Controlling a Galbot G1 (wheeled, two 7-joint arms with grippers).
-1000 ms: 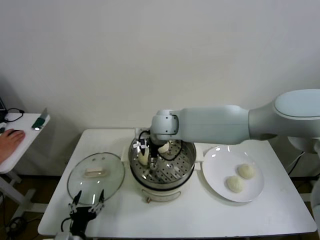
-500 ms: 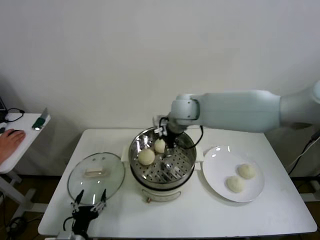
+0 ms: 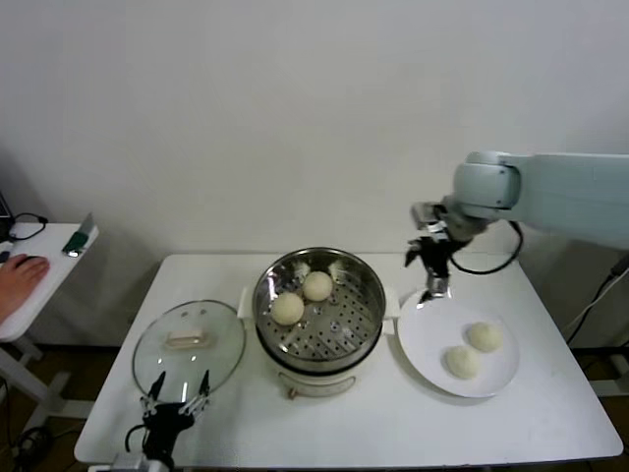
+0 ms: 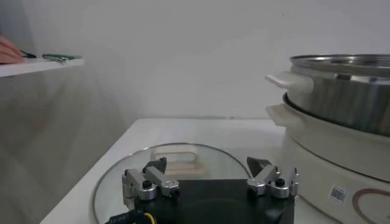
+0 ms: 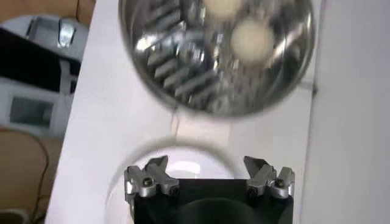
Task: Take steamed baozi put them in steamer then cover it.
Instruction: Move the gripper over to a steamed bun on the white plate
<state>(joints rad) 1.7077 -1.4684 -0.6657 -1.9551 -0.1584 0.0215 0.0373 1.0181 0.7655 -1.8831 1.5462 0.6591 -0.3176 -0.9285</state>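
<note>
**Baozi split between steamer and plate, both grippers empty**

Two baozi [image 3: 288, 308] [image 3: 317, 286] sit side by side in the steamer [image 3: 319, 313], on the perforated floor toward its far left. Two more baozi [image 3: 484, 336] [image 3: 461, 362] lie on the white plate [image 3: 428, 339] just right of the steamer. The right arm reaches in from the right, bent at the wrist so the right gripper [image 3: 433, 287] points down above the plate's far edge, fingers spread and holding nothing. The cover [image 3: 189, 340] lies flat on the table [image 3: 373, 418] left of the steamer. The left gripper [image 3: 174, 405] hovers low at the cover's near rim, fingers parted and empty.
</note>
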